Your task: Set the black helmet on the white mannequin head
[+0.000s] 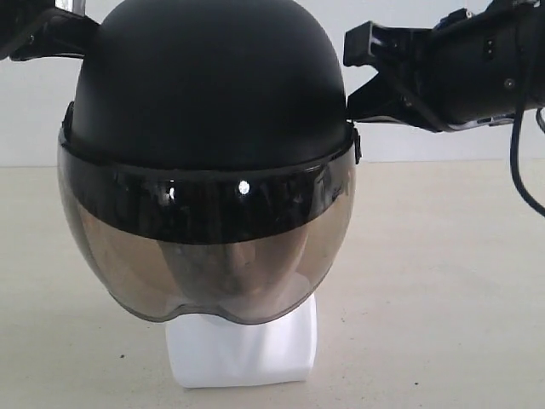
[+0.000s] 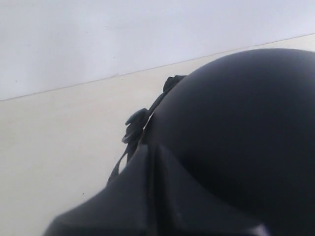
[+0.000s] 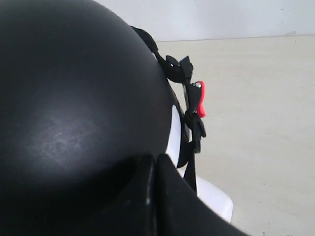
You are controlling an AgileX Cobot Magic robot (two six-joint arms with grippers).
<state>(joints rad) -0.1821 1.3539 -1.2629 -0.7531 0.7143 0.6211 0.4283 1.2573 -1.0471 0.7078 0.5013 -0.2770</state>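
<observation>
The black helmet [image 1: 209, 85] sits over the white mannequin head [image 1: 243, 349]. Its smoky visor [image 1: 209, 256] covers the face, and only the blocky base shows below. My left gripper [image 1: 85, 38] is at the helmet's upper left side and my right gripper [image 1: 353, 106] at its right side. In the left wrist view the left gripper [image 2: 150, 152] is shut, its tips against the helmet shell [image 2: 236, 123]. My right gripper [image 3: 156, 160] is likewise shut against the shell [image 3: 74, 98]. The red buckle [image 3: 200, 98] hangs on the straps beside the white neck [image 3: 173, 132].
A pale beige tabletop [image 1: 443, 281] spreads around the base, with a white wall [image 1: 426, 145] behind it. The right arm's black cable [image 1: 521, 170] hangs at the far right. Strap ends [image 2: 135, 125] stick out from the helmet's rim.
</observation>
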